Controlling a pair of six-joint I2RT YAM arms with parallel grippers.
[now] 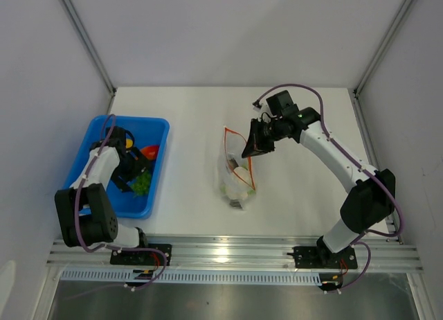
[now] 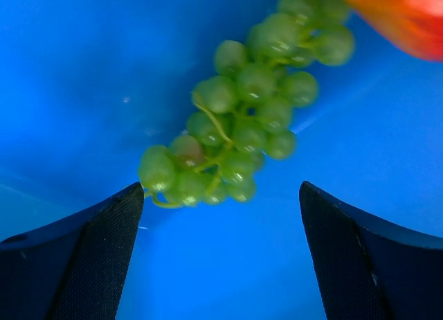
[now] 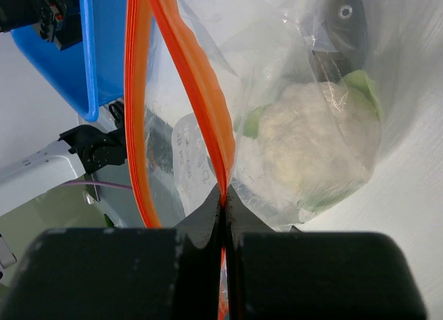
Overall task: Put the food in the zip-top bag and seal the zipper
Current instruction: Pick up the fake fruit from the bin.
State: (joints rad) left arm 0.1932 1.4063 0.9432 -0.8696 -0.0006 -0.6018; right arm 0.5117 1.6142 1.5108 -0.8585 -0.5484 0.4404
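Zip-top bag (image 1: pixel 237 174) lies mid-tabletop (image 1: pixel 187 112), mouth toward the far edge, well apart from the blue tray (image 1: pixel 158 126) at the left. The right wrist and top external views show the grip: the right tool (image 3: pixel 223 195) is clenched on one side of the orange-red zipper (image 3: pixel 190 77). The other side bows away so the mouth gapes, and a white-and-green cauliflower piece (image 3: pixel 315 136) sits inside behind crinkled film. Overhead, the left arm hides much of the tray. The left wrist view shows the left tool (image 2: pixel 221 216) released, with a green grape bunch (image 2: pixel 242 119) just ahead and a blurred red-orange piece (image 2: pixel 408 15) beyond.
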